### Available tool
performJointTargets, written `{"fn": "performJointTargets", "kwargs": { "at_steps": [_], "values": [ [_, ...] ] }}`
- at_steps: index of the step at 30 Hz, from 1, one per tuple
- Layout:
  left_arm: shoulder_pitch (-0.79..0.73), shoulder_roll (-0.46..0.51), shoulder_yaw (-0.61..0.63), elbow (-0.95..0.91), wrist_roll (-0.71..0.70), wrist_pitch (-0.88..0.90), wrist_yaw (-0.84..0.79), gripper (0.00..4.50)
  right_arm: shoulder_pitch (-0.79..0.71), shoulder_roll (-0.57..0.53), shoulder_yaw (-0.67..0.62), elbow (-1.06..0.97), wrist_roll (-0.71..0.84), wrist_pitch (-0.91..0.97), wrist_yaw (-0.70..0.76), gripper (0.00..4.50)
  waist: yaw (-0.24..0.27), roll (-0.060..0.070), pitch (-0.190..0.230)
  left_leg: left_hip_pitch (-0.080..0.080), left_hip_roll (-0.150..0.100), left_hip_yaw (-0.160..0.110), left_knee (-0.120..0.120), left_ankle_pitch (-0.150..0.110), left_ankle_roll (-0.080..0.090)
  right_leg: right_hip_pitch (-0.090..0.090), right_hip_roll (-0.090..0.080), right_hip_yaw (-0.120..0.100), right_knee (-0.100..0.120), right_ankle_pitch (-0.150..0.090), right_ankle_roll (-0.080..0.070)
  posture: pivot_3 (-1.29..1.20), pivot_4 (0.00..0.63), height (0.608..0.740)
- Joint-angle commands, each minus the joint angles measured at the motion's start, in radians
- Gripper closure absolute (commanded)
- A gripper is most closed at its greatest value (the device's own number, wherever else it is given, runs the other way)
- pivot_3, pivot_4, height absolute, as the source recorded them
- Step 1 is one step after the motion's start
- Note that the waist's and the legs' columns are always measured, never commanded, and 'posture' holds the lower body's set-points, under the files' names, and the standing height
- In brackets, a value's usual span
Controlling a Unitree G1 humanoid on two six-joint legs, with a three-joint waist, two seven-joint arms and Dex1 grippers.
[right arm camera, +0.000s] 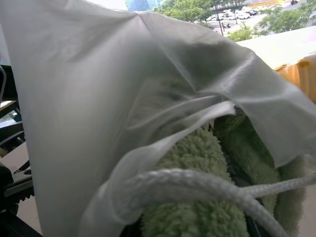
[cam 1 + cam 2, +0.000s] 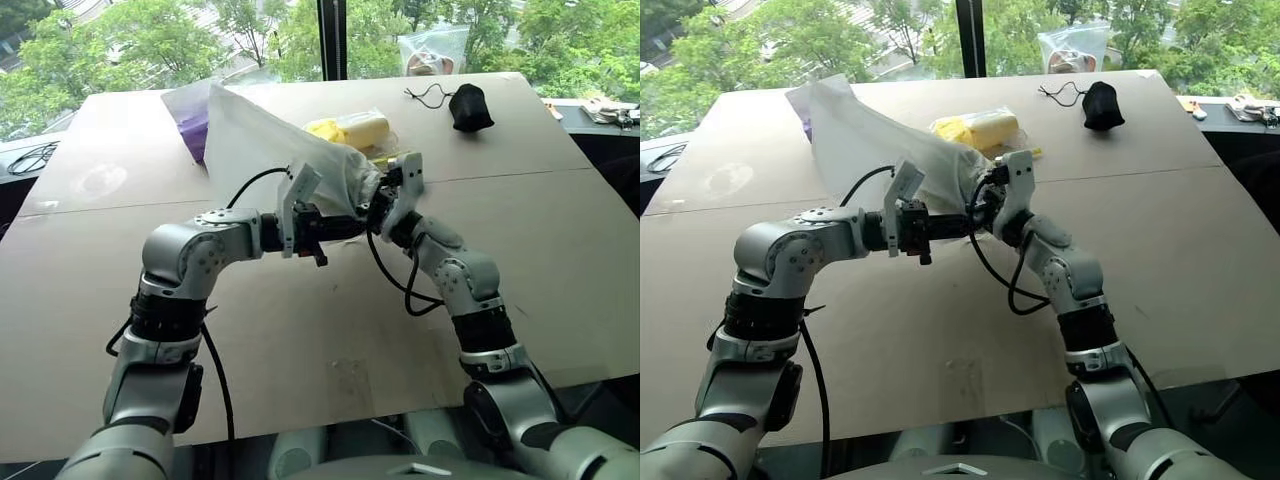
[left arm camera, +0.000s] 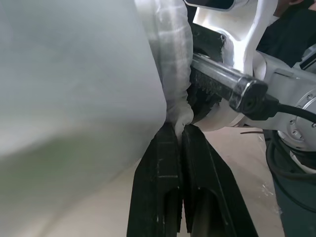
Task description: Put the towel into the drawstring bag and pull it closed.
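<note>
While held: one drawstring bag, one towel

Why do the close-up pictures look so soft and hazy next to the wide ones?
In the left wrist view the thin white semi-translucent drawstring bag sits close to the lens, out of focus; the black tool fingers look sharper. In the right wrist view daylight glows through the bag, the pale green terry towel and white cord blurring. The eye views are evenly daylit from the windows.
</note>
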Motion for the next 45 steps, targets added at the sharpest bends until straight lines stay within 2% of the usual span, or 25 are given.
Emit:
{"fn": "performJointTargets", "kwargs": {
  "at_steps": [1,5,9,13,16,19,20,24,29,33,36,40,43,45],
  "values": [
    [-0.046,-0.007,0.065,-0.029,-0.043,-0.003,0.009,4.50,0.014,0.002,0.046,-0.013,-0.018,-0.013,0.049,4.45,-0.001,0.000,0.000,0.000,0.000,0.000,0.000,0.000,0.000,0.000,0.000,0.001,0.000,0.000,0.000,0.00,0.150,0.740],
    [-0.044,0.000,0.126,-0.058,-0.121,0.057,0.008,4.50,0.014,0.059,-0.119,-0.015,0.156,0.130,-0.013,4.45,-0.001,0.000,0.000,0.000,0.001,0.000,0.000,0.000,0.000,0.000,0.000,0.000,0.001,0.000,0.000,0.00,0.150,0.740],
    [-0.049,-0.011,0.146,-0.061,-0.136,0.062,0.039,4.50,0.017,0.060,-0.146,-0.025,0.158,0.155,-0.042,4.45,0.005,0.000,0.000,0.000,0.001,0.000,0.000,0.000,0.000,0.000,0.000,0.000,0.001,0.000,0.000,0.00,0.150,0.740],
    [-0.062,-0.064,0.172,-0.053,-0.161,0.065,0.103,4.50,0.025,0.089,-0.193,-0.034,0.203,0.198,-0.091,4.45,0.006,0.000,0.000,0.000,-0.001,0.000,0.000,0.000,0.000,0.000,-0.001,0.000,0.000,0.000,0.000,0.00,0.150,0.740],
    [-0.052,-0.107,0.183,-0.066,-0.179,0.083,0.160,4.50,0.047,0.054,-0.160,-0.080,0.172,0.204,-0.076,4.45,0.006,0.000,0.000,0.000,0.000,0.000,0.000,0.000,0.000,0.000,-0.001,0.000,0.000,0.000,0.000,0.00,0.150,0.740],
    [-0.019,-0.147,0.177,-0.082,-0.180,0.110,0.233,4.50,0.086,-0.038,-0.037,-0.165,0.062,0.168,-0.034,4.45,0.005,0.000,0.000,0.000,-0.001,0.000,0.000,0.000,0.000,0.000,-0.001,0.000,0.001,0.000,0.000,0.00,0.150,0.740],
    [-0.005,-0.157,0.180,-0.090,-0.189,0.121,0.249,4.50,0.094,-0.045,-0.032,-0.192,0.066,0.175,-0.036,4.45,0.004,0.000,0.000,0.000,-0.001,0.000,0.000,0.000,0.000,0.000,-0.001,0.000,0.001,0.000,0.000,0.00,0.150,0.740],
    [0.068,-0.146,0.184,-0.149,-0.226,0.155,0.260,4.50,0.086,0.046,-0.211,-0.242,0.284,0.284,-0.139,4.45,-0.003,0.000,0.000,0.000,0.000,0.001,0.000,0.000,0.000,-0.001,0.000,0.002,0.002,0.000,0.000,0.00,0.150,0.740],
    [0.134,-0.100,0.119,-0.212,-0.216,0.145,0.219,4.50,0.060,0.097,-0.294,-0.205,0.403,0.343,-0.186,4.45,0.002,0.000,0.000,0.001,0.001,0.000,0.000,0.000,0.000,0.000,0.000,0.001,0.002,0.000,-0.001,0.00,0.150,0.740],
    [0.112,-0.082,0.096,-0.215,-0.212,0.118,0.188,4.50,0.034,0.107,-0.345,-0.229,0.510,0.405,-0.228,4.45,0.003,0.000,0.000,0.000,-0.001,0.001,0.001,0.000,0.000,0.000,0.000,0.001,0.002,0.000,0.000,0.00,0.150,0.740],
    [0.055,-0.062,0.097,-0.192,-0.235,0.125,0.152,4.50,0.052,0.044,-0.369,-0.302,0.602,0.522,-0.280,4.45,0.006,0.000,0.000,0.000,0.000,0.000,0.001,0.000,0.000,0.000,0.000,0.000,0.002,0.000,0.000,0.00,0.150,0.740],
    [-0.044,-0.022,0.126,-0.114,-0.284,0.180,0.104,4.50,0.125,-0.131,-0.361,-0.485,0.783,0.769,-0.375,4.45,0.012,0.000,0.000,-0.001,-0.001,-0.001,0.002,0.000,0.000,0.000,-0.001,-0.001,0.002,0.000,0.000,0.00,0.150,0.740],
    [-0.061,-0.004,0.118,-0.058,-0.290,0.214,0.094,4.50,0.149,-0.164,-0.362,-0.518,0.888,0.801,-0.472,4.45,-0.002,0.000,0.000,0.000,-0.001,0.000,0.001,0.000,0.000,0.001,0.000,0.000,0.001,0.000,0.000,0.00,0.150,0.740],
    [-0.041,-0.003,0.099,-0.042,-0.270,0.210,0.090,4.50,0.158,-0.161,-0.340,-0.508,0.877,0.792,-0.504,4.45,-0.007,0.001,0.000,0.002,-0.001,0.002,0.001,0.000,0.000,0.001,0.001,0.002,0.001,0.000,0.000,0.00,0.150,0.740]
  ]
}}
